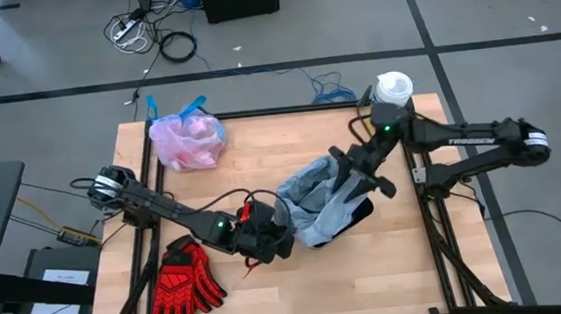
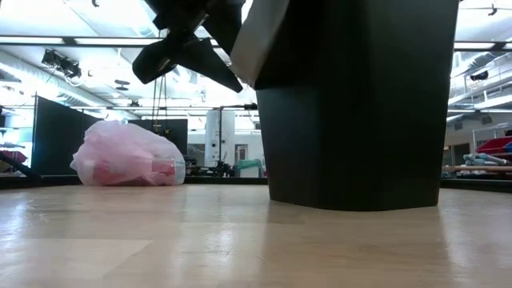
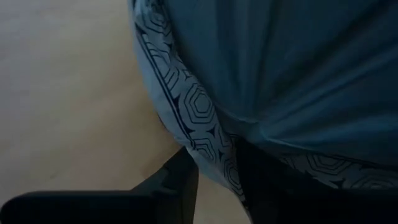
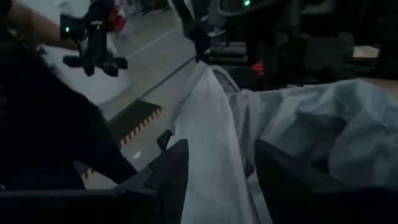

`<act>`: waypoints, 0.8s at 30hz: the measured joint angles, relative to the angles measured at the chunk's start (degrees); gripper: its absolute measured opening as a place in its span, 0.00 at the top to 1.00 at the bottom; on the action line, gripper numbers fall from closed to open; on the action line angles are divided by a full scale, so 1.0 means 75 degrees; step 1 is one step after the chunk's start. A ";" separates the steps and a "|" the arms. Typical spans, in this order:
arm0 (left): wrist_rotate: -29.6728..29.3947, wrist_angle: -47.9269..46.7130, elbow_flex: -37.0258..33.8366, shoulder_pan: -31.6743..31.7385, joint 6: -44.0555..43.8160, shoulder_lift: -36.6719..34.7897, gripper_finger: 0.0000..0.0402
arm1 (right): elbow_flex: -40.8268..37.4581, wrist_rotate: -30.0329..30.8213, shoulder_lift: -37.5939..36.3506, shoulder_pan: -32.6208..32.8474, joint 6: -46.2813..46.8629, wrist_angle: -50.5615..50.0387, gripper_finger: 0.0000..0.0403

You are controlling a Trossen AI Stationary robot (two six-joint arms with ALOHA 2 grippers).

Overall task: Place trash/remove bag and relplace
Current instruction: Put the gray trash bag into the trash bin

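Both grippers, left [image 1: 279, 239] and right [image 1: 347, 167], are around the grey liner [image 1: 314, 199], half-closed, spreading it over the bin [image 2: 360, 104].

Carrying, on a light wooden table [image 1: 370, 280]: a tied pink bag [image 1: 189, 142] sitting near the far left corner, red gloves [image 1: 184, 288] lying front left, a black bin [image 2: 360, 104] standing centre-right.

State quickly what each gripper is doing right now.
Left gripper: part open at the grey-blue liner.
Right gripper: closing on the same liner, at the bin.
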 joint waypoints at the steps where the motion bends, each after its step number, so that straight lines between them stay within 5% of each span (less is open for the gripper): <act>1: 0.0009 0.0003 0.0000 -0.0006 -0.0001 0.0000 0.71 | 0.0038 0.0039 0.0111 0.0087 -0.0110 0.0003 0.57; 8: 0.0198 -0.0025 0.0000 0.0004 -0.0387 -0.0015 0.71 | 0.0113 0.0484 0.0569 0.0277 -0.0486 -0.0211 0.64; 14: 0.0270 -0.0065 0.0000 0.0007 -0.0565 -0.0020 0.75 | 0.0120 0.0474 0.0469 0.0366 -0.0826 -0.1124 0.96; 19: 0.0315 0.0166 0.0000 0.0010 -0.0427 -0.0085 0.81 | 0.0120 0.0526 -0.0126 0.0584 -0.0680 -0.1437 1.00; 24: 0.0866 0.1686 0.0000 0.0010 0.0645 -0.0085 0.84 | 0.0463 0.0798 -0.0926 0.0920 -0.0321 -0.1979 1.00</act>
